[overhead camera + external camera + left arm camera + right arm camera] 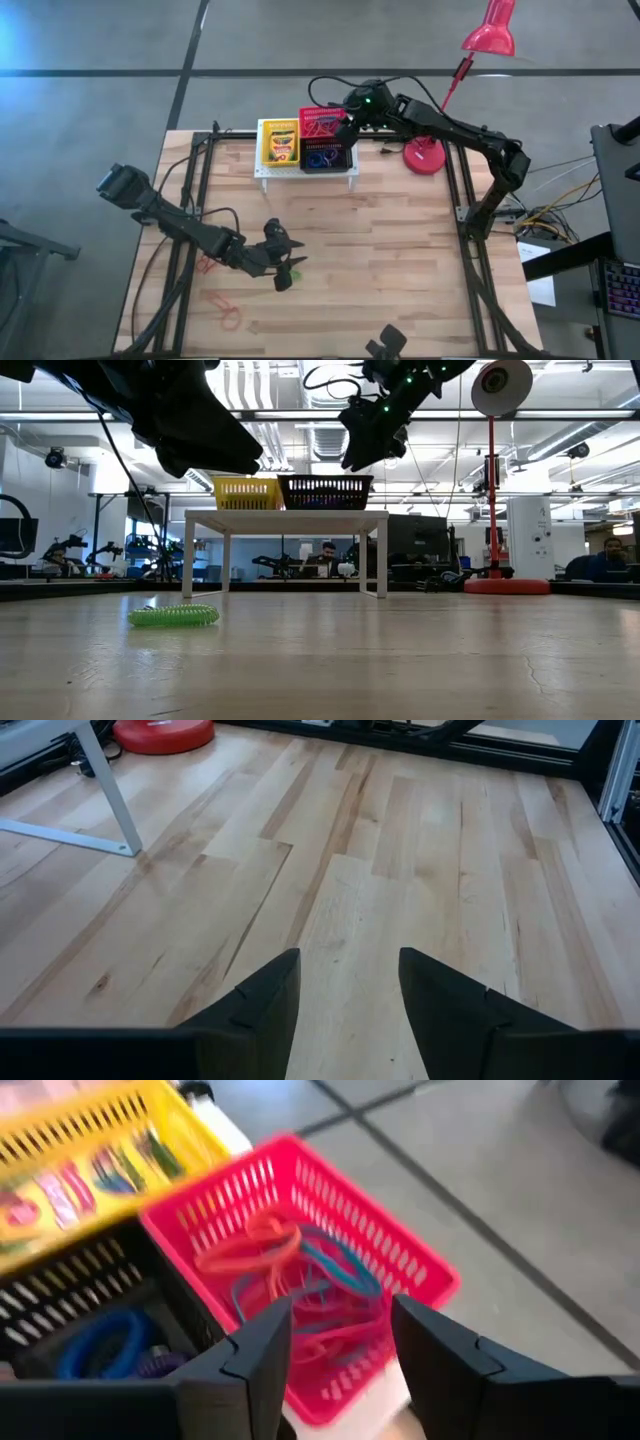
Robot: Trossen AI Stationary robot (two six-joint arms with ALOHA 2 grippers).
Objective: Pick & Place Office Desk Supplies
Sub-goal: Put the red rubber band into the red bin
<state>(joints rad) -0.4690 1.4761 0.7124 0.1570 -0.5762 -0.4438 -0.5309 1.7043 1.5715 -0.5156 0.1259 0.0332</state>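
1. Both of my grippers are empty; my right gripper [345,128] hangs over the baskets on the white stand [305,172] near the table's far edge, fingers [255,1360] parted with nothing between them, while my left gripper [285,262] hovers well above the left-middle part of the table [400,250], fingers [265,1010] likewise spread over bare wood.
2. Largest of the task's things are the baskets on the stand: the yellow basket [279,143] holds a crayon box [281,146]; the red basket [322,120] at the stand's far side holds a tangle of red, orange and blue loops [290,1280]; the black basket [328,158] beside it holds blue loops [100,1342].
3. Judging by that, much of the sorting looks done; what is left lies small on the table: a green coiled loop [173,616] just beside my left gripper, and reddish loops [228,318] towards the near-left corner, one more [207,266] by the left arm.
4. Around them, the red lamp [425,155] stands on its round base just beside the stand, close under my right arm; I judge it the main thing to avoid on that side.
5. Nothing blocks the green loop, though it lies flat and thin; I expect the grasp to be fiddly.
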